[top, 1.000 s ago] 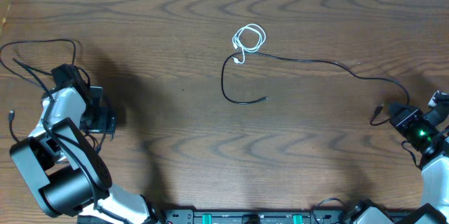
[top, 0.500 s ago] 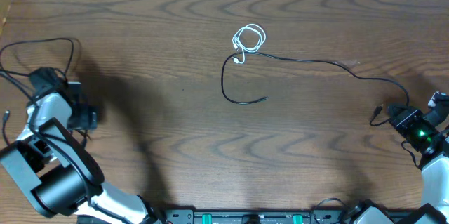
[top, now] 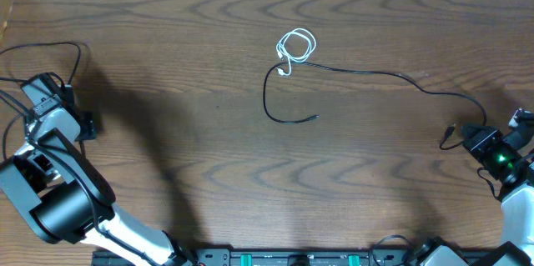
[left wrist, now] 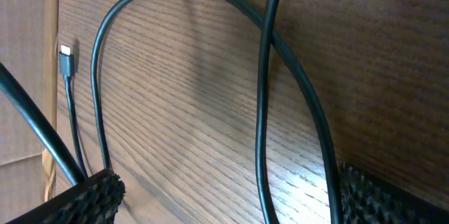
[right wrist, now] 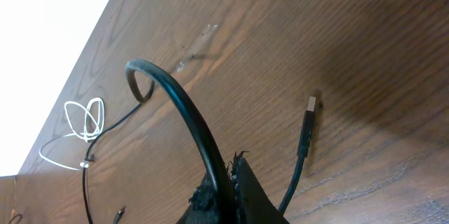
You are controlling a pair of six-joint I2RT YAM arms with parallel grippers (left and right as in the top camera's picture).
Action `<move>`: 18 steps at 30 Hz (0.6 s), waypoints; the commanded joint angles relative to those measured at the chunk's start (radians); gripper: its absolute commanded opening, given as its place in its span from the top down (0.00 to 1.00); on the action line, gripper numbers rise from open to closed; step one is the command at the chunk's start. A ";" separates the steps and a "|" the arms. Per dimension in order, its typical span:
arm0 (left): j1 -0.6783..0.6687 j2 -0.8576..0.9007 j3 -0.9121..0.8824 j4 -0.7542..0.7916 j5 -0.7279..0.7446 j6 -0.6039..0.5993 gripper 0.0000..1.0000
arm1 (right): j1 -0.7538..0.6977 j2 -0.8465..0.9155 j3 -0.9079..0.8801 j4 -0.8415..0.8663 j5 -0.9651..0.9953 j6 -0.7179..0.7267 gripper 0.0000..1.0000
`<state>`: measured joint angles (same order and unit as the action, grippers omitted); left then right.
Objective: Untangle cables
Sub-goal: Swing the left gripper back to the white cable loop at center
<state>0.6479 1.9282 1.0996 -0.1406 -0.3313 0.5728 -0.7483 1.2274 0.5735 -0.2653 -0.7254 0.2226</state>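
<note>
The long black cord (top: pixel 367 72) runs from a loose end at table centre, curves up by the white cord, then crosses right. The small coiled white cord (top: pixel 296 46) lies at the back centre, touching the black cord's bend. My right gripper (top: pixel 482 141) at the right edge is shut on the black cord (right wrist: pixel 175 104) near its plug end (right wrist: pixel 307 115). The white cord (right wrist: pixel 84 122) shows far off in that view. My left gripper (top: pixel 83 124) is at the far left, away from both cords. Its fingers (left wrist: pixel 231 213) are open and empty above another black cord.
A loose black cord loops over the table under the left gripper, with a small plug (left wrist: pixel 66 52) near the left edge. The same cord shows at the far left in the overhead view. The arm bases stand along the front edge.
My left arm has swung left toward the table's left edge. The right arm and both cords have not moved.
</note>
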 commanded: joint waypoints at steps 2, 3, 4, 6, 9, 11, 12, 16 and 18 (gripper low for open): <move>-0.011 0.104 -0.066 -0.036 0.009 -0.024 0.02 | 0.011 -0.012 0.004 -0.001 -0.006 -0.014 0.99; -0.021 0.101 -0.065 -0.035 0.009 -0.024 0.02 | 0.011 -0.012 0.004 -0.001 -0.006 -0.014 0.99; -0.034 0.097 -0.062 -0.034 0.010 -0.024 0.02 | 0.011 -0.012 0.004 -0.001 -0.006 -0.014 0.99; -0.061 0.085 -0.052 -0.033 0.032 -0.024 0.02 | 0.011 -0.012 0.004 -0.001 -0.006 -0.014 0.99; -0.109 0.049 -0.029 -0.032 0.117 -0.035 0.02 | 0.010 -0.012 0.004 -0.001 -0.006 -0.014 0.99; -0.142 0.017 -0.014 -0.032 0.172 -0.064 0.02 | 0.011 -0.012 0.004 -0.002 -0.006 -0.014 0.99; -0.158 -0.003 -0.008 -0.032 0.205 -0.081 0.02 | 0.011 -0.012 0.004 -0.002 -0.006 -0.014 0.99; -0.216 -0.086 -0.006 -0.022 0.349 -0.124 0.02 | 0.010 -0.012 0.004 -0.001 -0.005 -0.015 0.99; -0.247 -0.126 -0.006 -0.013 0.411 -0.176 0.02 | 0.010 -0.012 0.004 -0.001 -0.004 -0.015 0.99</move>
<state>0.4339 1.8832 1.1004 -0.1596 -0.0978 0.4873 -0.7483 1.2274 0.5735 -0.2653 -0.7254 0.2226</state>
